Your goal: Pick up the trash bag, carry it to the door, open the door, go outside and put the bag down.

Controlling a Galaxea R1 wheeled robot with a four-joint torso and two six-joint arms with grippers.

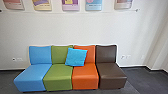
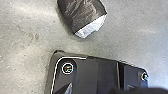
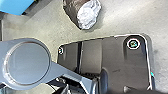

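Left gripper, right gripper: could not tell whether spread or closed. Trash bag (image 2: pixel 82 12), dark with a whitish part, lay on the floor (image 2: pixel 27 57) near the robot's base (image 2: pixel 85 72). Toward eleven o'clock, blue seat (image 1: pixel 32 76); twelve, turquoise cushion (image 1: pixel 76 57); one, brown seat (image 1: pixel 110 73).

Cushion (image 1: pixel 76 57) on sofa (image 1: pixel 111 71), bag (image 2: pixel 82 12) on floor (image 2: pixel 132 37)
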